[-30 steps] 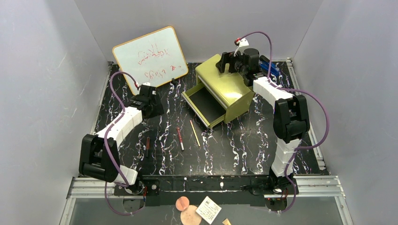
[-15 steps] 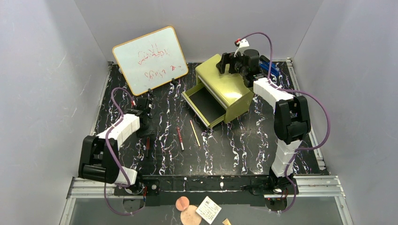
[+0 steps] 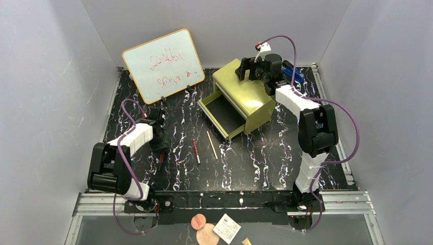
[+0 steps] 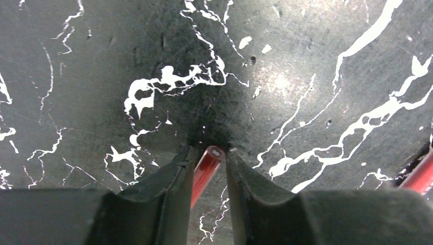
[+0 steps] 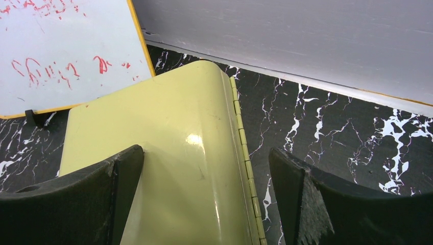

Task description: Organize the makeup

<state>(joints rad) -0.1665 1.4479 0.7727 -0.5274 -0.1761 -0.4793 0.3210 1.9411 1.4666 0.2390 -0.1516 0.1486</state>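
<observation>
Three makeup pencils lie on the black marbled table (image 3: 265, 153): a dark-red one (image 3: 160, 160) at the left, a red one with a pale tip (image 3: 196, 151) and a tan one (image 3: 212, 145). My left gripper (image 3: 162, 144) is down at the table. In its wrist view the narrow jaws straddle the dark-red pencil's (image 4: 207, 168) end. The pencil leans against the left finger, and the jaws stay slightly open around it. My right gripper (image 5: 204, 155) hangs wide open over the top of the olive-yellow chest (image 5: 168, 148), holding nothing.
The chest (image 3: 247, 94) stands at the back centre with its lower drawer (image 3: 224, 115) pulled out and dark inside. A whiteboard (image 3: 163, 64) with red writing leans at the back left. Grey walls close in three sides. Something blue (image 3: 295, 72) lies behind the right arm.
The left arm has swung back toward me and come down over the dark-red pencil, and its jaws have narrowed around it. The right arm has stayed still.
</observation>
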